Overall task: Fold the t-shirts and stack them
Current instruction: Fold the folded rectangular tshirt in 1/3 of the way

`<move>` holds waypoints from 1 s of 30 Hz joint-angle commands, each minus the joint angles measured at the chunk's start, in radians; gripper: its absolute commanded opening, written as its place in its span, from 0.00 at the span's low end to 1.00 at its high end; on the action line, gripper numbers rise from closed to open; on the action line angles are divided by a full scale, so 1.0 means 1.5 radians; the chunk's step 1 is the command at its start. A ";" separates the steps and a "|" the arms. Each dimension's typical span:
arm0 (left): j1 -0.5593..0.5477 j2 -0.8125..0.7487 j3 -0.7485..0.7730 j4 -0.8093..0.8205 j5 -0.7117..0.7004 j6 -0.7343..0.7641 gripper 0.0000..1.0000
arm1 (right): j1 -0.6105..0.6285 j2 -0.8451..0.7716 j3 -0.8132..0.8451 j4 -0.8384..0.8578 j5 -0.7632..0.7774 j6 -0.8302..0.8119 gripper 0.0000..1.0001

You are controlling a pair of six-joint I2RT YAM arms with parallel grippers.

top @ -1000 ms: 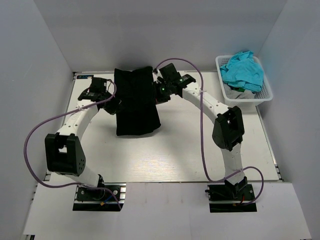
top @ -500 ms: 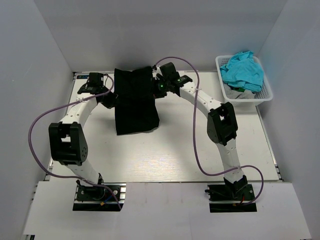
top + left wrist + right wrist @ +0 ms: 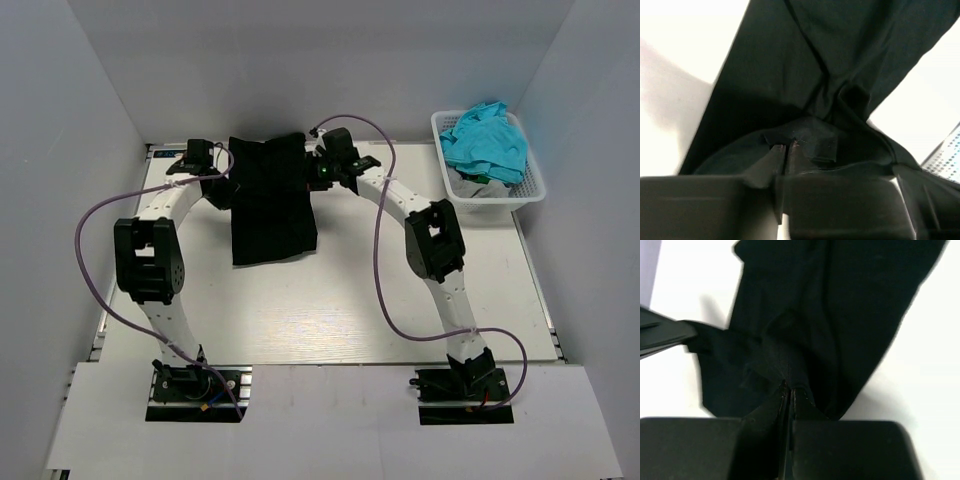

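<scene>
Your left tool point(image 3: 786, 152) and right tool point(image 3: 790, 390), both clamped on the black shirt point(image 3: 270, 205), now hold it farther back, ready for folding.

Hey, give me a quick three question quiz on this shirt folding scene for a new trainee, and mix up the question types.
1. True or false: the left gripper and the right gripper are both shut on the black t-shirt.
2. Where is the teal garment? A) flat on the table B) in the white basket C) in the left gripper
3. Fill in: the basket stands at the far edge, on the ___ arm's side.
Key: 1 true; 2 B; 3 right.
</scene>
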 commanded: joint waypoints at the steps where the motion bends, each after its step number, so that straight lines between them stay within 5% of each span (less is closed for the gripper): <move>1: 0.013 0.009 0.043 0.009 -0.024 0.003 0.21 | -0.013 0.044 0.042 0.053 0.021 0.006 0.00; 2: 0.019 0.016 0.057 0.015 -0.030 -0.004 0.35 | -0.020 0.061 0.071 0.053 0.024 0.004 0.04; 3: 0.027 0.024 0.068 0.015 -0.036 -0.004 0.47 | -0.027 0.070 0.083 0.051 0.032 0.012 0.18; 4: 0.033 0.045 0.100 0.008 -0.036 -0.004 0.55 | -0.030 0.080 0.092 0.058 0.030 0.016 0.76; 5: 0.040 0.054 0.117 -0.007 -0.036 -0.011 0.64 | -0.037 0.080 0.121 0.064 0.026 0.022 0.91; 6: 0.052 0.063 0.136 -0.019 -0.049 -0.011 0.79 | -0.045 0.078 0.128 0.060 0.019 0.023 0.91; 10: 0.068 0.055 0.179 -0.042 -0.043 -0.022 1.00 | -0.050 0.014 0.071 0.062 0.032 -0.007 0.91; 18: 0.052 -0.055 0.026 -0.016 0.045 0.069 1.00 | -0.033 -0.120 -0.081 -0.011 -0.044 -0.097 0.91; 23: 0.061 -0.169 -0.155 0.008 0.089 0.061 1.00 | 0.040 -0.136 -0.107 -0.033 -0.070 -0.173 0.91; 30: 0.061 -0.429 -0.343 -0.114 -0.023 -0.012 1.00 | 0.105 -0.031 -0.066 -0.007 -0.061 -0.113 0.91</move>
